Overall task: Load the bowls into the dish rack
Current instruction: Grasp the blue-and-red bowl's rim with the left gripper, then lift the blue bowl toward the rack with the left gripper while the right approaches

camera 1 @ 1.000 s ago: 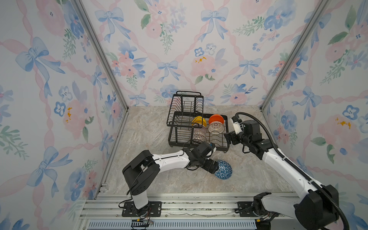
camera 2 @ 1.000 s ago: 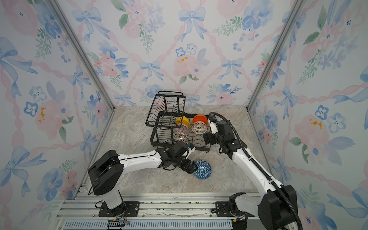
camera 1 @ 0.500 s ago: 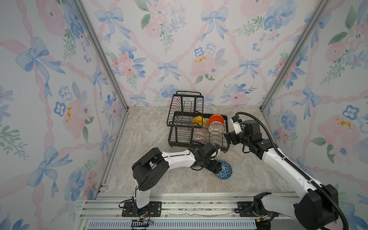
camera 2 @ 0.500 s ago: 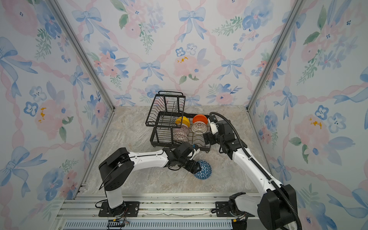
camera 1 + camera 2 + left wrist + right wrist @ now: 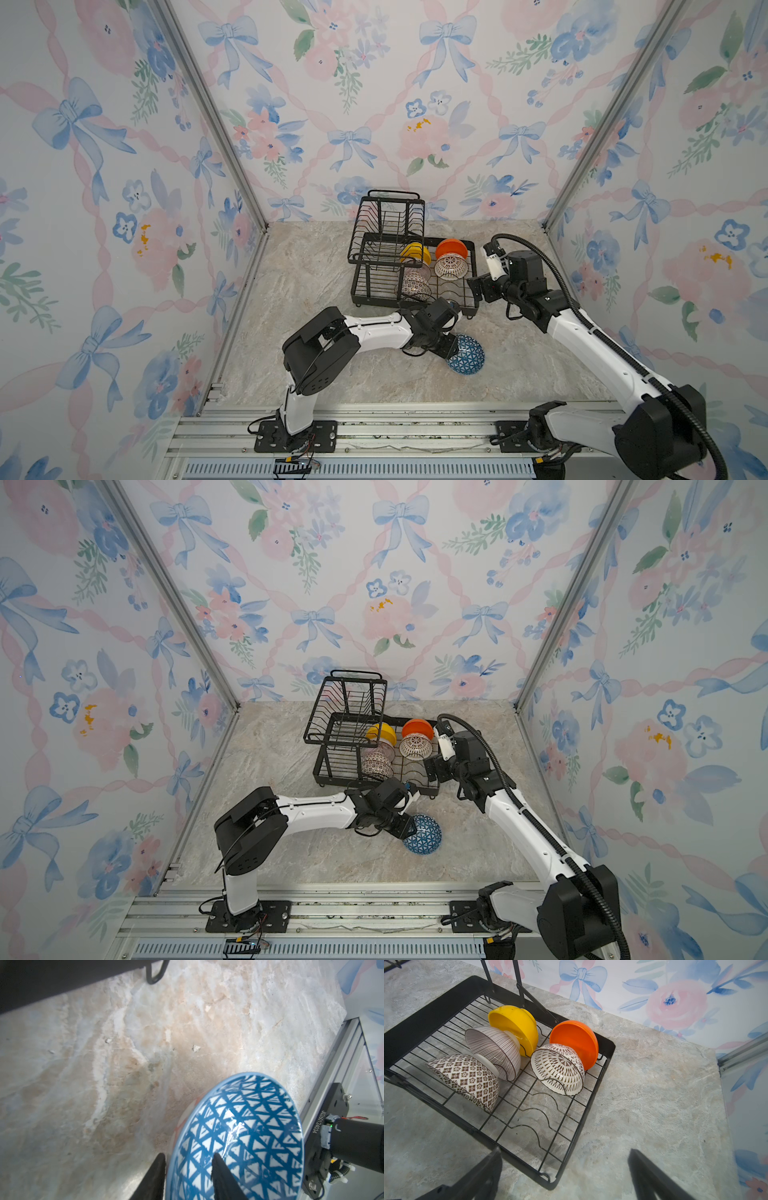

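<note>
**Closing on blue bowl, five racked**

Left gripper (image 5: 188,1157) closing on rim of blue bowl (image 5: 469,359), one finger inside, one outside; bowl flat on table, at 5 o'clock from dish rack (image 5: 431,1020). Right gripper (image 5: 564,1152) spread wide, empty, off rack's 4 o'clock corner. On edge in lower tray: yellow bowl (image 5: 517,1026), orange bowl (image 5: 577,1041), striped bowl (image 5: 492,1049), lattice bowl (image 5: 558,1068), mosaic bowl (image 5: 471,1076).
</note>
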### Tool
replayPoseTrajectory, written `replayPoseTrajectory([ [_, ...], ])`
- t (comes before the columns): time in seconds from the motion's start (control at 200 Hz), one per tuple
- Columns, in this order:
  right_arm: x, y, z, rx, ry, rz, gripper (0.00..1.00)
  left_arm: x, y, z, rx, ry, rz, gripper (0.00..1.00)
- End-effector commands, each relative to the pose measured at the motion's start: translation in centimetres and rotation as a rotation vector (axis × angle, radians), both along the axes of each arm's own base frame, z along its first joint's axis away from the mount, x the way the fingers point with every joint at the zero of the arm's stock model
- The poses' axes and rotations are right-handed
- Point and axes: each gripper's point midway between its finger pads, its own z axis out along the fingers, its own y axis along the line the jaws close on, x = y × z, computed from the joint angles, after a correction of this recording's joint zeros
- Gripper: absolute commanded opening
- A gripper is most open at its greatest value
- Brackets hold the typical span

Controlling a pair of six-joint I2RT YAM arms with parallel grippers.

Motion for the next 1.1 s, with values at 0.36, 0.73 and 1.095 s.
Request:
replayPoseTrajectory([
  [0.36, -0.1, -0.3, 0.2, 0.018, 0.014, -0.006, 0.97, -0.2, 0.0, -0.6, 0.012, 0.013, -0.002, 0.0],
  [0.73, -0.6, -0.5, 1.9, 0.037, -0.005, -0.013, 0.97, 1.0, 1.7, 4.1, 0.005, -0.109, 0.029, 0.0],
  [1.095, -4.3, -1.0, 11.3, 0.139, -0.13, -0.01, 0.97, 4.6, 2.4, 15.7, -0.05, -0.403, 0.077, 0.0],
])
